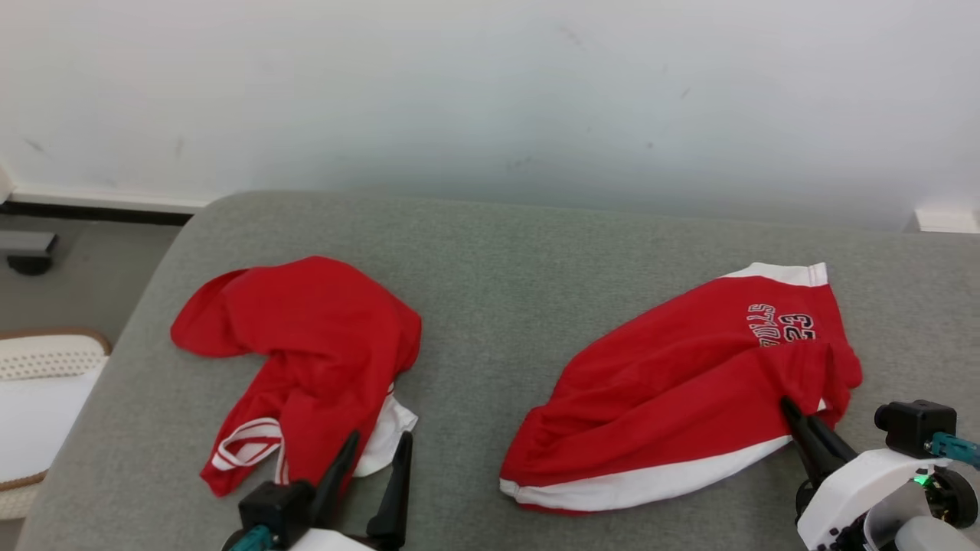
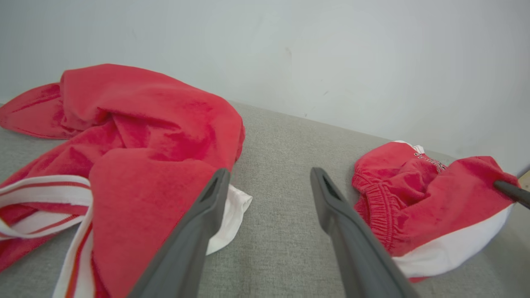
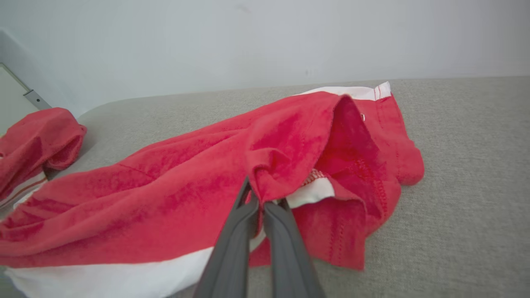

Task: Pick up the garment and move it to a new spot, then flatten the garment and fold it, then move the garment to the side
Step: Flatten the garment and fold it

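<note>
— Dark fingers of the right gripper rose nearest the lens, didn't they? How did the jaws stand?
— Closed, tip against tip, pinching a raised fold of the red garment beside its opening, just by a strip of white fabric.
— And the left gripper?
— Its jaws stood wide apart and held nothing. One finger overlapped the second red garment in the head view. Whether it touched the cloth, I could not tell.
— Where did the garment lie relative to those jaws?
— On the robot's right, spreading from the pinched fold toward the middle of the surface. It was crumpled, with a white band along its near edge and outlined lettering near the far corner. It lay well apart from the left gripper, with bare cushion between them.
— And the other piece?
— Bunched on the robot's left, red with white striped trim, apart from the first.
— What lay under them?
— Grey woven cushion with a rounded corner, set against a pale wall. Grey floor showed past its left edge.
</note>
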### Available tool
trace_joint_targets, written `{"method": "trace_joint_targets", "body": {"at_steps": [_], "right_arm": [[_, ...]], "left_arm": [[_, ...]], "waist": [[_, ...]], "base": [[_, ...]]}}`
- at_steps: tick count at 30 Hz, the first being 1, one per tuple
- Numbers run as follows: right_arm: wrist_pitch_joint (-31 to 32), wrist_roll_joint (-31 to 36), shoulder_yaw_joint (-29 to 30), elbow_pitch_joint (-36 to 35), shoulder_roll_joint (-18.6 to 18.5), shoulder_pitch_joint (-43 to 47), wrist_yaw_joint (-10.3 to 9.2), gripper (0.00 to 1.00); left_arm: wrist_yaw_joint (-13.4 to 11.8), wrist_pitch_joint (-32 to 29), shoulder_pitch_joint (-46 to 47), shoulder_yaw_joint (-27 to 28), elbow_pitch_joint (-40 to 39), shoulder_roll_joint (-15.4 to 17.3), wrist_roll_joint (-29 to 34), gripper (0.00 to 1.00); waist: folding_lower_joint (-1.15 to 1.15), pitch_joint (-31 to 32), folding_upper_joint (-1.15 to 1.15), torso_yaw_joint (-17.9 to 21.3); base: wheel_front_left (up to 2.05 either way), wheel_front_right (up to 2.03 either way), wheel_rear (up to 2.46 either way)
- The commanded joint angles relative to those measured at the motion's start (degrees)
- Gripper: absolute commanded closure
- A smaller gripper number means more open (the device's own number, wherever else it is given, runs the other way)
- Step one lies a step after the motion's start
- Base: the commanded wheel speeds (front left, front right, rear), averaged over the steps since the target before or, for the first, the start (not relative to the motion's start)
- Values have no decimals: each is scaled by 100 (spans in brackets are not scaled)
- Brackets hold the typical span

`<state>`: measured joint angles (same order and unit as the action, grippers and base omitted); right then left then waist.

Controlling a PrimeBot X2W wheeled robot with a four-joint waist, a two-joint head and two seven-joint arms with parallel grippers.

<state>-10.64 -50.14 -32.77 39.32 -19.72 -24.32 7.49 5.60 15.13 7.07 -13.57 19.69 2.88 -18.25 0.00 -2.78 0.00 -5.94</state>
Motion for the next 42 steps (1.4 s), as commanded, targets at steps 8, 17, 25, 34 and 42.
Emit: {"method": "trace_joint_targets", "body": {"at_steps": [8,17,25,34,42], "right_arm": [[1531,-653,-43,-1652,-992,603,0,100],[3150,-1056,478,-2576,-1573,1502,0,100],[3726,-627,1053,-2284,-971,1870,1,0],[2929,385,2146,-2481,-519,1723,1,0],[1315,1503,3016,-3063,278,1780,1,0]], "left_arm": [[17,2,-163,119,-38,17,-38,0],[7,2,-206,169,-41,13,-76,0],[35,2,-90,125,45,11,-80,0],[48,2,-145,212,34,10,18,0],[71,2,-203,249,-103,11,40,0]], "waist": [[0,145,0,540],[0,191,0,781],[0,149,0,859],[0,221,0,916],[0,325,0,929]], "base": [[0,0,0],[0,0,0],[0,0,0],[0,0,0],[0,0,0]]}}
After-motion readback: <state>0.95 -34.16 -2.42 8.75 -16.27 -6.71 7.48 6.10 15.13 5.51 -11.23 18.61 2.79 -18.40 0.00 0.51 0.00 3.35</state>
